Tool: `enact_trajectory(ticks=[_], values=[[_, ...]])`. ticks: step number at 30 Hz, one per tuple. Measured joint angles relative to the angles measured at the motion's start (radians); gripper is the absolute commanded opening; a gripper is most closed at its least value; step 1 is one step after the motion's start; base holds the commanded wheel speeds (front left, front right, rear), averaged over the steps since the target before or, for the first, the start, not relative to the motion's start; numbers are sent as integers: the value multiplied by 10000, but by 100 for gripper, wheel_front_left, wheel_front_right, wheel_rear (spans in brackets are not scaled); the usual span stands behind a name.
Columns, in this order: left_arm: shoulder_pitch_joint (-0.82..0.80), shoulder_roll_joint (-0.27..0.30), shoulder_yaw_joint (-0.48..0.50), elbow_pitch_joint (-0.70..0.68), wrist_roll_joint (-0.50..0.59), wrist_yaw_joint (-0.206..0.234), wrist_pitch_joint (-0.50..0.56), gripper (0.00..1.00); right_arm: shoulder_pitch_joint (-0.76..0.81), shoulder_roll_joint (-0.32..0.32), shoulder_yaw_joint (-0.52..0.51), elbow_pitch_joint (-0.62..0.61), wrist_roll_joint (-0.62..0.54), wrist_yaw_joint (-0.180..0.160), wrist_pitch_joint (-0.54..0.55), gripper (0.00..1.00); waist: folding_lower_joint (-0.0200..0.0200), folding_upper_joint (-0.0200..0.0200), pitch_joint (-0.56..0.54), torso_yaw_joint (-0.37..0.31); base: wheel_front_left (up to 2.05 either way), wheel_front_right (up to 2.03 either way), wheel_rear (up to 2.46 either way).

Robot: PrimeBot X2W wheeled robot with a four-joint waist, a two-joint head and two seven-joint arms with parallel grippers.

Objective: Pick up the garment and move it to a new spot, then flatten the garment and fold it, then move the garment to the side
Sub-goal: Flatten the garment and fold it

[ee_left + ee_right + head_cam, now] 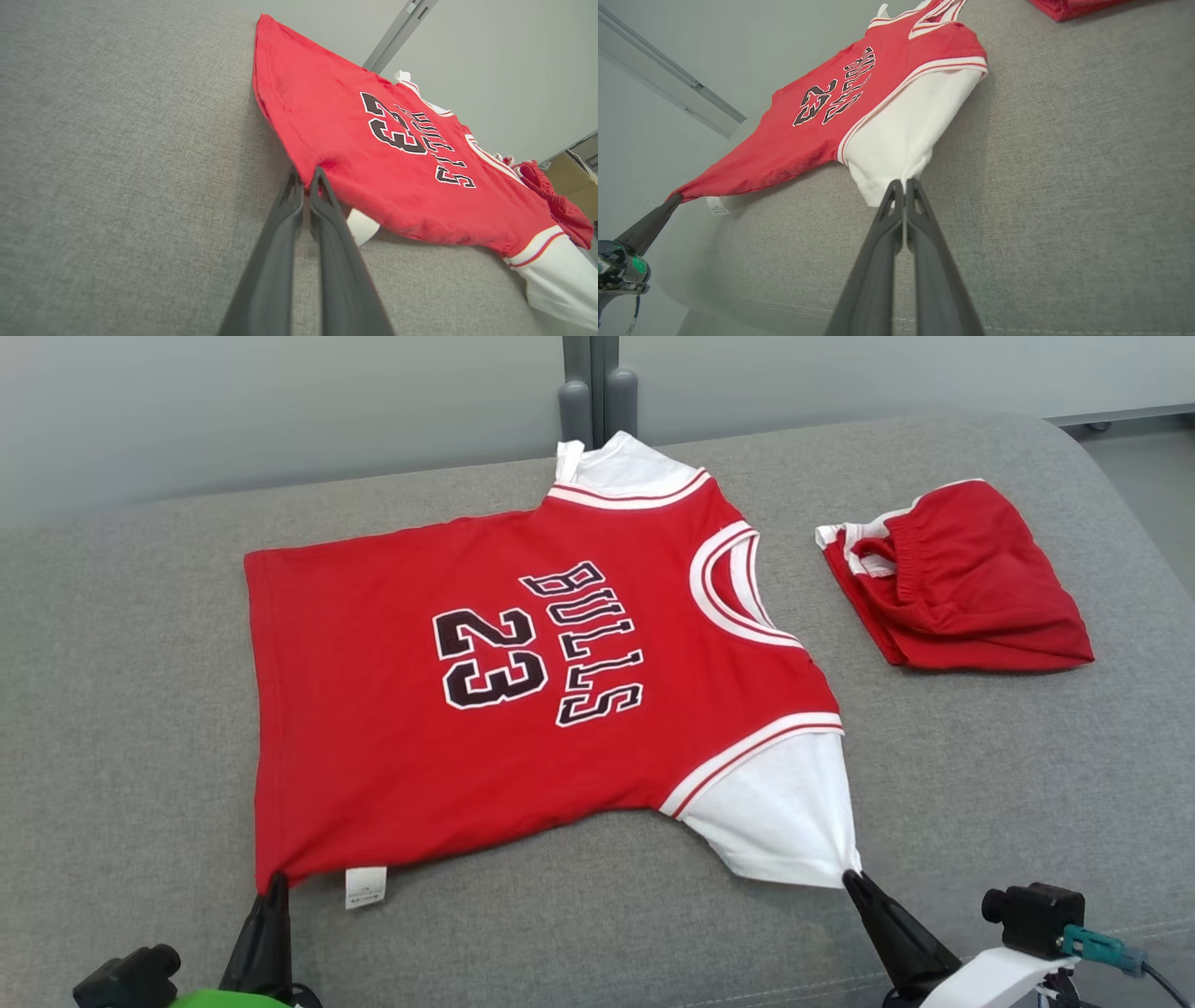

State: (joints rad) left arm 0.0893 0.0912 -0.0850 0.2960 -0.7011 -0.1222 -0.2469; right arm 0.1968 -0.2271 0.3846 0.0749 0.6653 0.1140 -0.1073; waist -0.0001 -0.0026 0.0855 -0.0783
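The jersey (523,681) lies spread on the cushion (112,709), just ahead of both grippers. It looks light and limp, best held by its corners. The left gripper (277,885) is clamped on the hem (280,868), the right gripper (851,877) on the sleeve (784,812). Shorts (971,588) lie beyond.

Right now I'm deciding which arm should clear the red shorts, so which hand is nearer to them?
Right. The right hand grips the jersey by its white sleeve, on the side toward the shorts; the left hand grips its hem corner at the opposite end.

Left pincer (277,887) and right pincer (851,877) low, well apart, fingers forward, each tight on the garment (373,728).
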Motion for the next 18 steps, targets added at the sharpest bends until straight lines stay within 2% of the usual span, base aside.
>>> enact_trajectory(ticks=[6,18], values=[[136,224,-15,316,19,-6,165,0,9,21,50,360,56,2,117,0,0,0,87,231,0,0,0],[128,274,-134,865,23,-8,362,0,10,-36,140,1108,198,2,468,0,0,0,219,335,0,0,0]])
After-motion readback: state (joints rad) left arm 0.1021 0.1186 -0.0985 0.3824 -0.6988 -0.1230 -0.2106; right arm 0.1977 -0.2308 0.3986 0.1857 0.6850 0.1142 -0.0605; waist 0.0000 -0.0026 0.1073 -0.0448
